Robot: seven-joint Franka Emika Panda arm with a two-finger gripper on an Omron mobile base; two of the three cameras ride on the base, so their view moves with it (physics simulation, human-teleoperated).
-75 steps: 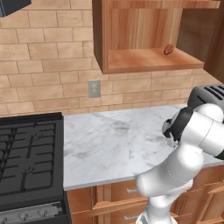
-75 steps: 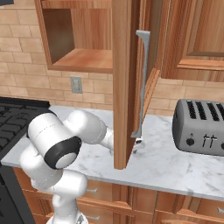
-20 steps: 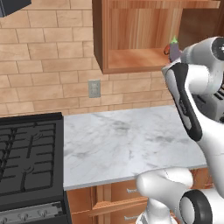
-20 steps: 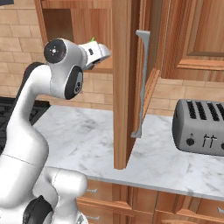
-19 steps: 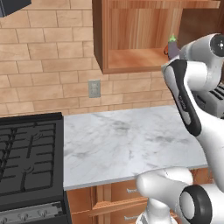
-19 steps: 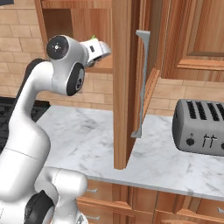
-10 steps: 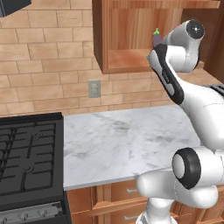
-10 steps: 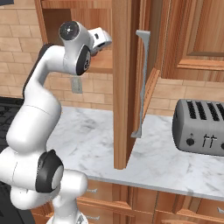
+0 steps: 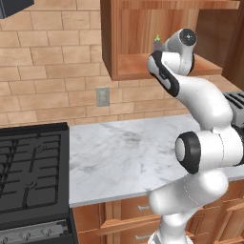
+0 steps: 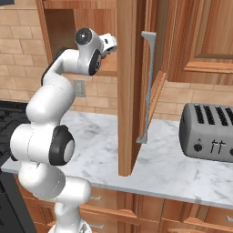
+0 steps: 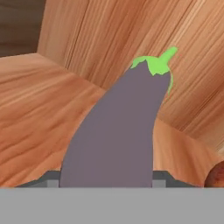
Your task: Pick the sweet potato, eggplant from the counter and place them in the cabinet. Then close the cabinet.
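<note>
Left base view: arm raised into cabinet [image 9: 143,71]; eggplant [image 9: 157,42] at hand, over shelf.
Right base view: open door hides fingers.
Hand view: gripper [image 11: 106,177] clamped on eggplant's thick base, stem pointing away; sweet potato [image 11: 215,175] far right on shelf. Likely light, firm, smooth-skinned; mid-body grip suits.

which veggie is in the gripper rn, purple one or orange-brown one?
The long purple eggplant with the green cap: it rises between the gripper fingers inside the wooden cabinet. The orange-brown sweet potato sits apart at the frame edge.

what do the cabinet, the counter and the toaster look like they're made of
Cabinet: reddish-brown wood with visible grain, satin at most. Counter: white, grey-veined stone, likely polished marble. Toaster: grey body with a soft sheen, probably brushed metal, dark knobs.
</note>
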